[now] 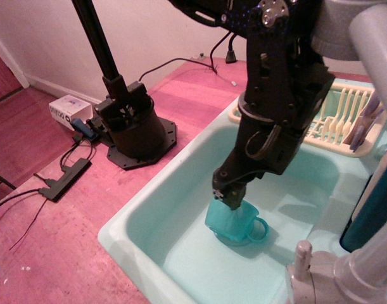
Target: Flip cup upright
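A: Centre of frame, lower half: the gripper (230, 201) has its fingers (226, 196) down at the upper edge of the cup (230, 221); they read as one dark tip, so whether they stand spread or pinched, and whether they grip the rim, I cannot tell; they look to be touching it at least.

B: And the cup itself?

A: On the floor of the sink (149, 209), just right of centre in the lower part of the picture; it lies tipped, not upright, with its loop handle (261, 229) pointing to the lower right.

B: Which step is this, by your reading?

A: The reach and first contact, I judge; the flip is not done.

B: What does the next move ask for?

A: A firm hold on the rim or wall, then a lift and a turn so the base meets the sink floor; glossy plastic may slip from a shallow pinch.

B: Anything crowding it?

A: The faucet (370, 190) rises at the right edge; the dish rack (342, 123) sits upper right, behind the arm; the pink surface (85, 240) and the black stand (133, 126) lie well apart to the left.
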You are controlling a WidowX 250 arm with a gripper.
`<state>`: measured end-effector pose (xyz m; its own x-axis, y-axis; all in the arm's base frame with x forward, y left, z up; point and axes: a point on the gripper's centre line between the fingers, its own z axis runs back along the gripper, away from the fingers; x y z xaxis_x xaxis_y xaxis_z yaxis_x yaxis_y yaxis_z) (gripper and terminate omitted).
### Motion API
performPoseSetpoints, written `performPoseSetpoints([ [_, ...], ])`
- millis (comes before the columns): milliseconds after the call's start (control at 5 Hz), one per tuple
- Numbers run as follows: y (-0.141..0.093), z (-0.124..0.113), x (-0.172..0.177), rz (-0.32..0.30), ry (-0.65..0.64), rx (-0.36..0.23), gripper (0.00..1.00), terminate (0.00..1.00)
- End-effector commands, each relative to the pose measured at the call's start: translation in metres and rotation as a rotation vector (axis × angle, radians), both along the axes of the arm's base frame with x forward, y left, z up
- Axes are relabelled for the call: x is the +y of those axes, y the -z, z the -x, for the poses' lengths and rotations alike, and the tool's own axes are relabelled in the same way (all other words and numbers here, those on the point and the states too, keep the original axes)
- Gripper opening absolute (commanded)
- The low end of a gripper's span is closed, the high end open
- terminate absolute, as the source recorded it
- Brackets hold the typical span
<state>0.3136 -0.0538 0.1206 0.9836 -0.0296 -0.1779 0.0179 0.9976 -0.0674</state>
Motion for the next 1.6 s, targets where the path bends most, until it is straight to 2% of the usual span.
performPoseSetpoints([
  [0, 0.0, -0.006, -0.009, 0.001, 0.015, -0.054, 1.0, 0.0],
  [200, 0.011, -0.001, -0.014, 0.029, 0.012, -0.062, 1.0, 0.0],
  [400, 0.009, 0.011, -0.022, 0.046, 0.019, -0.053, 1.0, 0.0],
  [600, 0.011, 0.03, -0.028, 0.068, 0.018, -0.041, 1.0, 0.0],
  [800, 0.019, 0.046, -0.031, 0.084, -0.003, -0.057, 1.0, 0.0],
  [1000, 0.017, 0.041, -0.036, 0.089, 0.021, -0.057, 0.0, 0.0],
  [1200, 0.015, 0.029, -0.041, 0.1, 0.025, -0.081, 1.0, 0.0],
  [1400, -0.01, 0.001, -0.023, 0.041, 0.058, -0.125, 1.0, 0.0],
])
